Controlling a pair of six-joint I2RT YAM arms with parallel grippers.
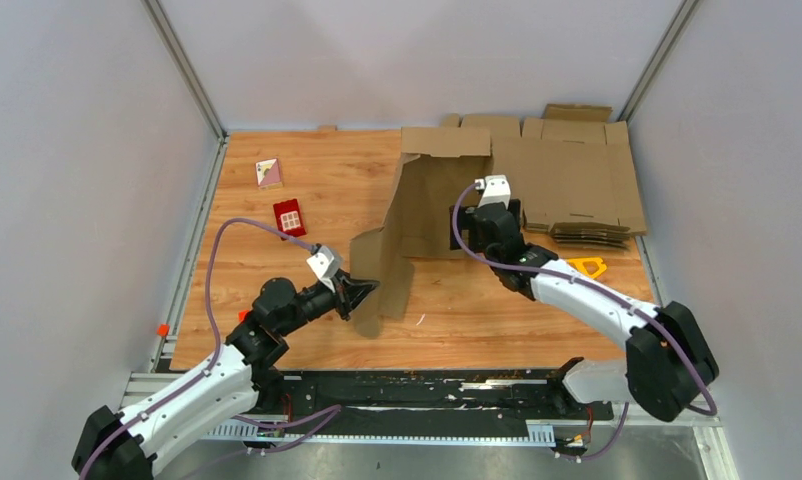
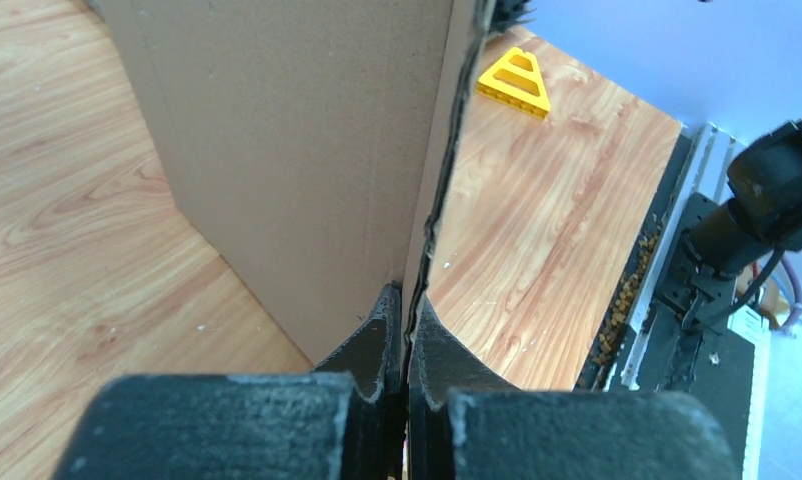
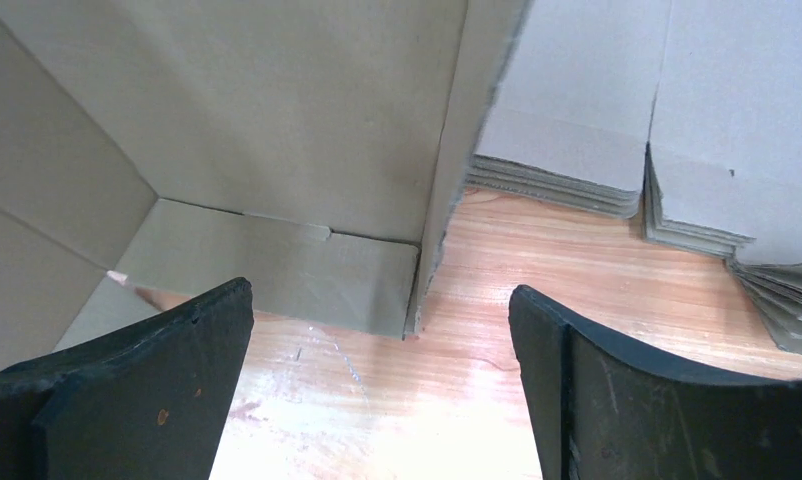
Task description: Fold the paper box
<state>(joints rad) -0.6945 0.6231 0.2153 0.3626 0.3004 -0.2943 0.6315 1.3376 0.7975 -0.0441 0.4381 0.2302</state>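
The left tool is clamped on the edge of a standing flap of the paper box, which rises straight ahead of it. The right tool gapes apart, the box's wall just ahead, a cardboard pile beyond to its right

Twin arms in one livery: the left arm and right arm wear smooth white shells on their long links, broken by bulky black joint housings, and a purple cable loops along each. A small white camera block rides each wrist. The left gripper and right gripper end in broad matte-black fingers, wedge-shaped and gently curved, their edges scuffed pale and flecked with a few rust-coloured specks.
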